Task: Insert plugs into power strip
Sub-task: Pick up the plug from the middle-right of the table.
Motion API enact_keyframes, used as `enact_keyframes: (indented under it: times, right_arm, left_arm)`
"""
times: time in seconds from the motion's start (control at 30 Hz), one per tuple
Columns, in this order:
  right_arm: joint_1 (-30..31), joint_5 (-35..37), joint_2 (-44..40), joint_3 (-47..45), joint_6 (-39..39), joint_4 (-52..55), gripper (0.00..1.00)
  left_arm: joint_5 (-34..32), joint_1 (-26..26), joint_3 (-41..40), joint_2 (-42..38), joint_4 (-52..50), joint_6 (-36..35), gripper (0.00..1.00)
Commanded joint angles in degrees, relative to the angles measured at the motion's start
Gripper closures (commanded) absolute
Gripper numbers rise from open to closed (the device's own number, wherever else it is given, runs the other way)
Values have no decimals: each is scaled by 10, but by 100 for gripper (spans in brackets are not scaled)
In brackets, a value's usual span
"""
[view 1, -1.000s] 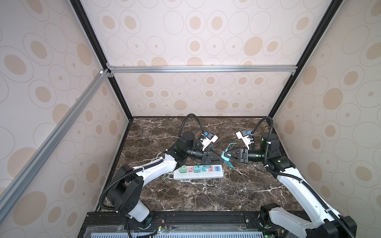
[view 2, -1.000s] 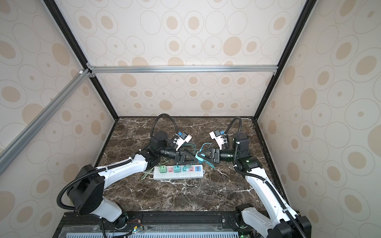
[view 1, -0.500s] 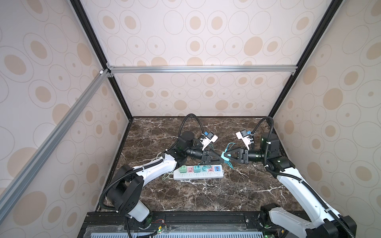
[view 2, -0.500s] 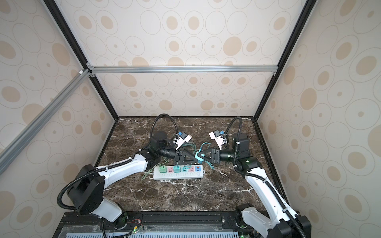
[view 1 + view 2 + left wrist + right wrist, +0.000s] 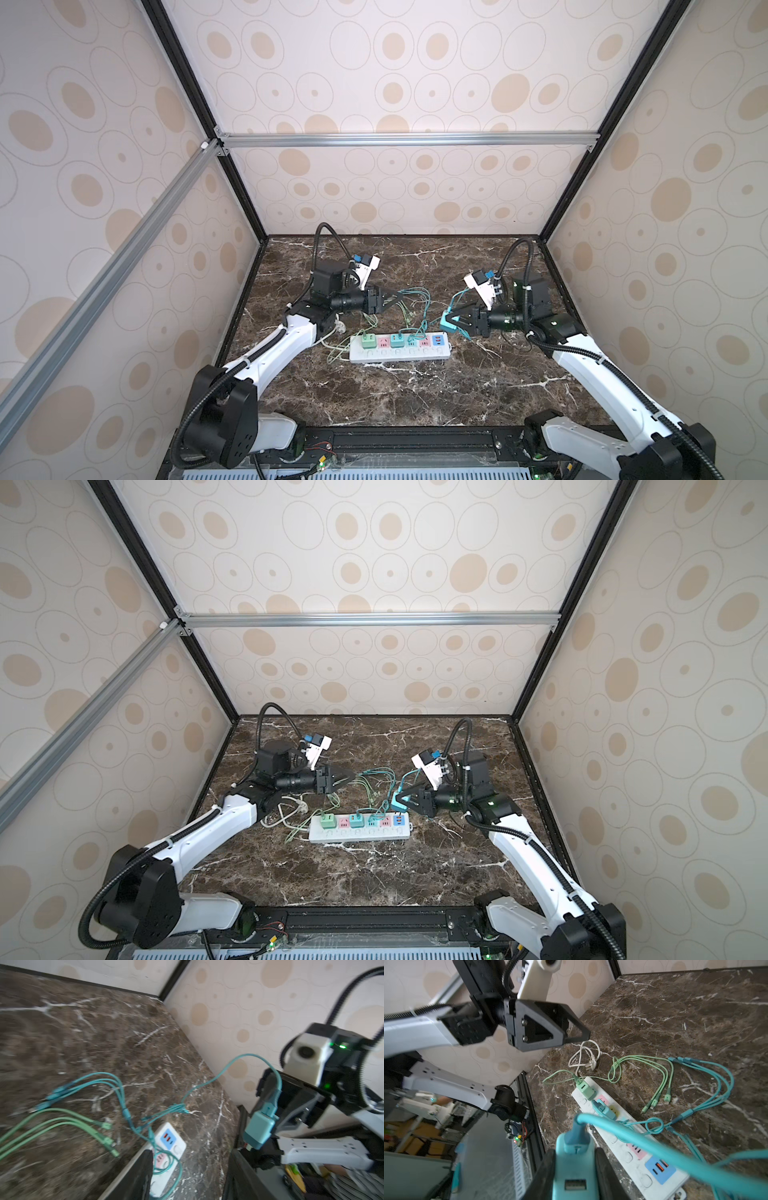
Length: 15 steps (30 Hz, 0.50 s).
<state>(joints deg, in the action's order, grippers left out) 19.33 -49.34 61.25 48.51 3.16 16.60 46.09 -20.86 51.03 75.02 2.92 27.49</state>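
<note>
The white power strip (image 5: pixel 399 353) (image 5: pixel 359 834) lies at mid-table. A mint green plug (image 5: pixel 367 340) (image 5: pixel 584 1089) sits in its leftmost socket and a teal plug (image 5: pixel 397 340) (image 5: pixel 605 1110) in the third. My right gripper (image 5: pixel 451 324) (image 5: pixel 574 1178) hangs just off the strip's USB end, shut on another teal plug (image 5: pixel 400 802) (image 5: pixel 575 1167) (image 5: pixel 258 1130), whose cable trails away. My left gripper (image 5: pixel 395 297) (image 5: pixel 191 1178) hovers behind the strip, open, with nothing between its fingers.
A white plug (image 5: pixel 590 1064) on a thick white cord (image 5: pixel 286 810) lies at the strip's left end. Loose green and teal cable ends (image 5: pixel 411 303) (image 5: pixel 104 1126) sprawl behind the strip. The booth walls close in on three sides.
My left gripper has opened and drawn back to the left, away from the teal plug. The right gripper has tightened on that plug and holds it in about the same place.
</note>
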Motion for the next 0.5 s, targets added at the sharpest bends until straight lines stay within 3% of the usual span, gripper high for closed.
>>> enact_keyframes:
  times: [0.0, 0.07, 0.17, 0.3, 0.47]
  right_arm:
    - [23, 64, 6, -29, -93, -64, 100]
    - [24, 65, 13, -58, -96, -129, 100]
    - [25, 71, 21, -90, -120, -198, 100]
    - [38, 91, 44, -100, -204, -193, 100]
    - [49, 60, 80, -104, -220, -210, 100]
  left_arm:
    - [-193, 19, 29, -28, -157, -59, 40]
    - [-247, 30, 14, -43, -183, -61, 36]
    - [-246, 47, -28, -58, -185, -47, 35]
    - [-249, 55, -85, -72, -184, -35, 33]
    - [-267, 79, -126, -84, -197, -19, 36]
